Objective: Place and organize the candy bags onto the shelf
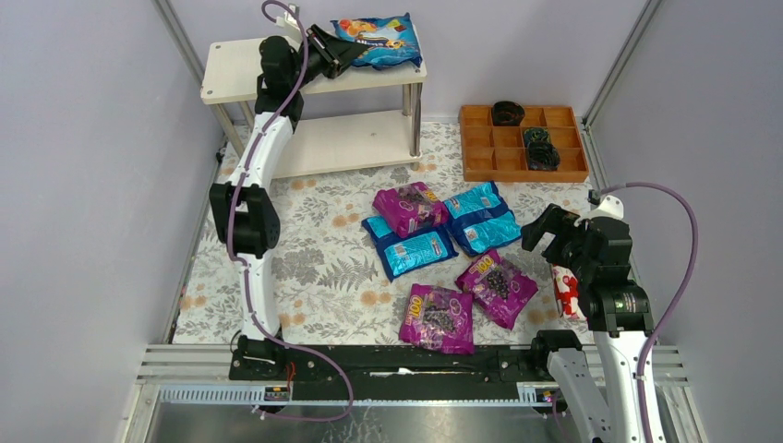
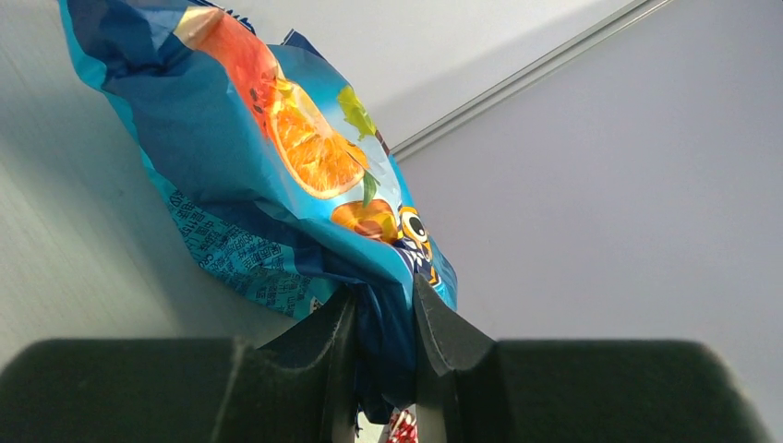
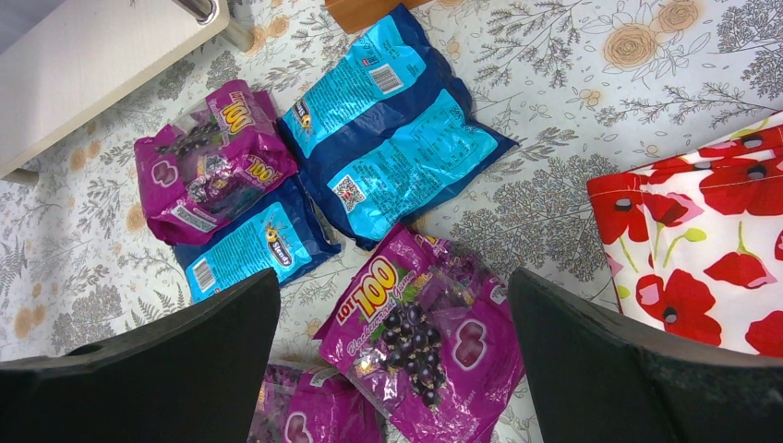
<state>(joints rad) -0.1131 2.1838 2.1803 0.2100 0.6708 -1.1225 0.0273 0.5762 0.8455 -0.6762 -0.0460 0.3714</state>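
The shelf [image 1: 231, 72] stands at the back left. One blue candy bag [image 1: 383, 41] lies on its top board. My left gripper [image 1: 346, 53] is shut on that bag's near edge; the left wrist view shows the bag [image 2: 277, 157] pinched between the jaws [image 2: 383, 309]. Two blue bags [image 1: 480, 217] [image 1: 409, 247] and three purple bags [image 1: 411, 208] [image 1: 497, 286] [image 1: 437, 317] lie on the floral mat. My right gripper [image 1: 545, 231] is open and empty, hovering above a purple bag [image 3: 420, 341].
An orange compartment tray [image 1: 524, 143] holding dark items sits at the back right. A white packet with red flowers [image 1: 565, 291] lies by the right arm, and it also shows in the right wrist view [image 3: 702, 249]. The shelf's lower board [image 1: 342, 138] is bare.
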